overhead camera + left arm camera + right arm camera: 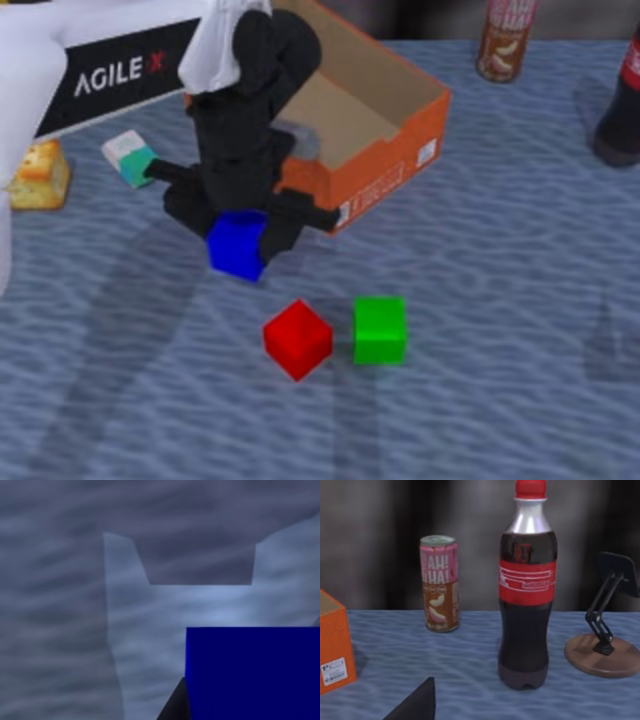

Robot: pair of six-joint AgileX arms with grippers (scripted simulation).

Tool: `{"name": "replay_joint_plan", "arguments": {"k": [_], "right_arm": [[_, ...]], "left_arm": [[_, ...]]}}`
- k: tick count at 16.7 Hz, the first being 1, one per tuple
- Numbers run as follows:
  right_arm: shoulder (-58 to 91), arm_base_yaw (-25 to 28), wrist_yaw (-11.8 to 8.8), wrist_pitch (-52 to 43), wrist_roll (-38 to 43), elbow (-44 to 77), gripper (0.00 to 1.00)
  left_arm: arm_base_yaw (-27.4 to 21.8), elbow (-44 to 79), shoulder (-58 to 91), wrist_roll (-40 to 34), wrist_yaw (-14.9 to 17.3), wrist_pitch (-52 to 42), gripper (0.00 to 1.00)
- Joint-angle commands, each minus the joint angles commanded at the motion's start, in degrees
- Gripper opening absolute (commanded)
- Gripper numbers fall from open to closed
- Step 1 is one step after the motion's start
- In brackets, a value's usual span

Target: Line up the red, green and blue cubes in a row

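Two cubes, red cube (297, 339) and green cube (380, 330), already sit side by side; left gripper (238, 240) pinches the blue cube (237, 245) (near the orange shoebox (385, 150)), probably carrying it to extend the row beside red.

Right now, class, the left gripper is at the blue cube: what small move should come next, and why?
Probably carry the blue cube, held in the left gripper, toward the top view's right and nearer edge, setting it left of the red cube. Red and the green cube already sit side by side.

Soft dim light; arm shadows on table (480, 300).
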Motion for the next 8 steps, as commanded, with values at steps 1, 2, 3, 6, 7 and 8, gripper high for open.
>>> {"name": "replay_joint_plan", "arguments": {"k": [1,2,3,6,7,8], "right_arm": [[0.00,0.00,0.00,0.00,0.00,0.00,1.00],[0.00,0.00,0.00,0.00,0.00,0.00,1.00],[0.00,0.00,0.00,0.00,0.00,0.00,1.00],[0.00,0.00,0.00,0.00,0.00,0.00,1.00],[0.00,0.00,0.00,0.00,0.00,0.00,1.00],[0.00,0.00,0.00,0.00,0.00,0.00,1.00]], "left_arm": [[-1.48,3.11,1.93,-2.82,0.00,-1.62,0.00],[-3.13,6.85,4.06,-6.03,0.01,-3.44,0.00],[-4.91,11.15,6.34,-9.55,0.01,-5.40,0.00],[-10.62,25.78,13.41,-21.34,0.09,-11.63,0.00],[-12.51,30.57,15.64,-25.38,0.13,-13.65,0.00],[-14.33,35.00,17.74,-29.27,0.16,-15.57,0.00]]}}
